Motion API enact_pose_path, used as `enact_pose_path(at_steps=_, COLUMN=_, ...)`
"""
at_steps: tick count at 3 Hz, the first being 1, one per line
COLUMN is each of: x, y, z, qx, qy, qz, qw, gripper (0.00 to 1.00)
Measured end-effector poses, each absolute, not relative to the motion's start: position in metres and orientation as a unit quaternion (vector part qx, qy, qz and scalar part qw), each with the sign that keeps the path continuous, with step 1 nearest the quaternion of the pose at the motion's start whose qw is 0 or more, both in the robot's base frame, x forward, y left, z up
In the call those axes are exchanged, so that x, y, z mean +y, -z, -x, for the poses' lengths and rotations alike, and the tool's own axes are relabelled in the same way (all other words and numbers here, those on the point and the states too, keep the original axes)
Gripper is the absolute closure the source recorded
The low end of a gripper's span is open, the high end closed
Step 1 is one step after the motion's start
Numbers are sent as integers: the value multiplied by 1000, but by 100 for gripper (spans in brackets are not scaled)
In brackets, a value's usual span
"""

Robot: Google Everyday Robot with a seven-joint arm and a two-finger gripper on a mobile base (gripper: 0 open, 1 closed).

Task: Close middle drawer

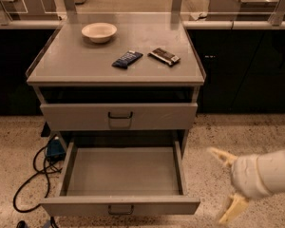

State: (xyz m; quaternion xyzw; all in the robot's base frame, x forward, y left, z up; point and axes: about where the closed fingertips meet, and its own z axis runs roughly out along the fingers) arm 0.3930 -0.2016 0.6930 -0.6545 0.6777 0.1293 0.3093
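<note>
The middle drawer [123, 175] is pulled far out of the grey cabinet, its long tray empty. Its low front panel [80, 206] with a small dark handle faces me near the bottom of the camera view. Above it, the drawer with the taller front panel [76, 117] sits pushed in. My gripper [226, 183] is at the lower right, to the right of the open drawer's front corner and apart from it. Its pale fingers [222, 156] are spread wide with nothing between them.
On the cabinet top [71, 65] are a white bowl [99, 31], a blue snack bar [127, 59] and a dark snack bar [164, 56]. A black cable [26, 184] and a blue box [54, 150] lie on the speckled floor at left. Dark cabinets stand behind.
</note>
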Motion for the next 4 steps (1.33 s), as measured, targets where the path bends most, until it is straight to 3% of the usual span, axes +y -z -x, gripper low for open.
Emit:
enact_pose_path(at_steps=2, x=-163, y=-513, z=-310, qx=680, qy=-144, qz=684, qw=222, gripper=0)
enact_pose_path(at_steps=3, x=-158, y=-448, z=-278, qx=702, qy=-164, qz=661, qw=209, gripper=0)
enact_pose_path(at_steps=4, x=-154, y=-406, z=-271, qx=706, qy=-203, qz=632, qw=247, gripper=0)
